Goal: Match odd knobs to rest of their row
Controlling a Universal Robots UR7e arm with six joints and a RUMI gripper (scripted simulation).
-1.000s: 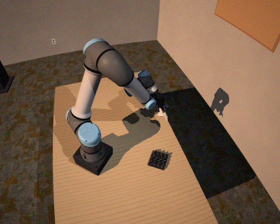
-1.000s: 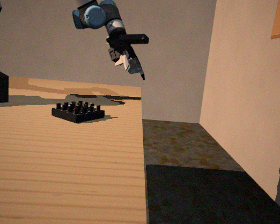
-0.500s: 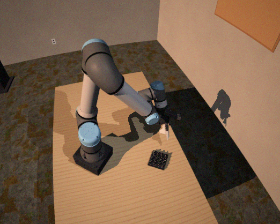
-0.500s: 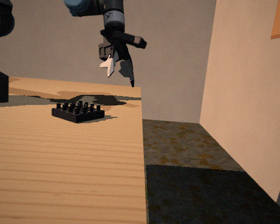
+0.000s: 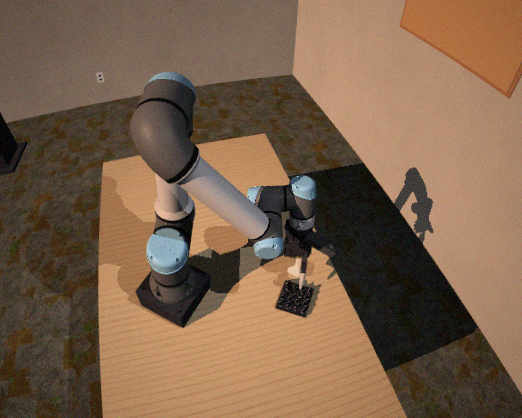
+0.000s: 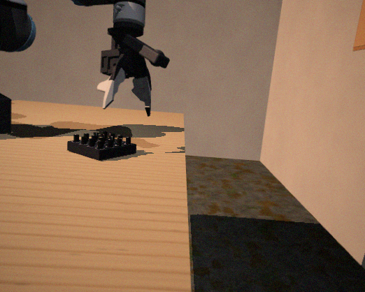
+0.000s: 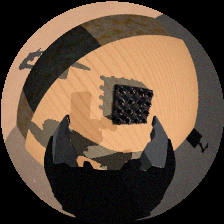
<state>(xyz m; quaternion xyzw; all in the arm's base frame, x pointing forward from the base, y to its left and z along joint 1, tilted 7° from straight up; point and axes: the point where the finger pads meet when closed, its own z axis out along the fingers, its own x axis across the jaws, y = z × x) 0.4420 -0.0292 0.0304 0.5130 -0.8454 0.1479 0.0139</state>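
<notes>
Overhead, more or less, the gripper (image 5: 302,272) (image 6: 126,111) (image 7: 110,116) hangs above the knob box (image 5: 295,298) (image 6: 101,149) (image 7: 132,104), its two fingers spread wide apart with nothing between them. The exterior view shows a clear gap between the fingertips and the tops of the knobs (image 6: 92,140) (image 7: 134,103); one finger catches the light and looks pale, the other is dark. The box lies flat on the wooden worktop (image 5: 225,360) (image 6: 87,216) (image 7: 170,65), just inboard of the long edge that runs beside the black strip on the floor (image 5: 410,265) (image 6: 273,248) (image 7: 60,60), and well apart from the far corners. It is a dark, squarish block, with short knobs standing upright in rows (black on black, so which mark each one points at is too small to tell).

The arm (image 5: 227,200) (image 6: 129,14) stands on a dark base (image 5: 192,314) (image 6: 5,115) near the opposite long edge. It reaches across the worktop toward the box, the last joints bent so that the gripper points down. Its shadow falls over the boards between base and box, while another patch of shadow shows the gripper's shape on the pale wall (image 5: 450,150) (image 6: 321,115) past the strip.
</notes>
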